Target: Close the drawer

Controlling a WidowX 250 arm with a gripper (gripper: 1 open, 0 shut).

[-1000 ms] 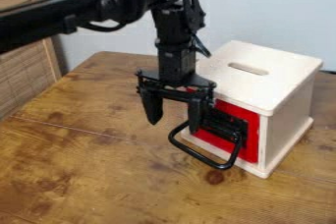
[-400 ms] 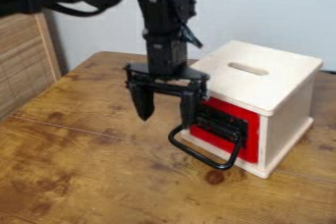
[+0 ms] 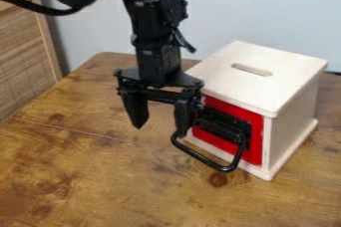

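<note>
The drawer (image 3: 229, 131) has a red front with a black panel and a large black loop handle (image 3: 206, 154). It sits in a pale wooden cube box (image 3: 273, 92) on the right and looks nearly flush with the box's face. My gripper (image 3: 159, 112) hangs to the left of the drawer front, above the table, its two black fingers (image 3: 135, 110) spread apart and pointing down, holding nothing. Its right finger is close to the drawer's left edge; I cannot tell if it touches.
The box's top has a slot (image 3: 252, 70). The wooden table (image 3: 80, 181) stretches left and forward of the box. A slatted wooden panel (image 3: 24, 57) stands at the left edge. A pale wall is behind.
My gripper has moved left, away from the drawer front and off the handle. The drawer and box have not visibly moved.
</note>
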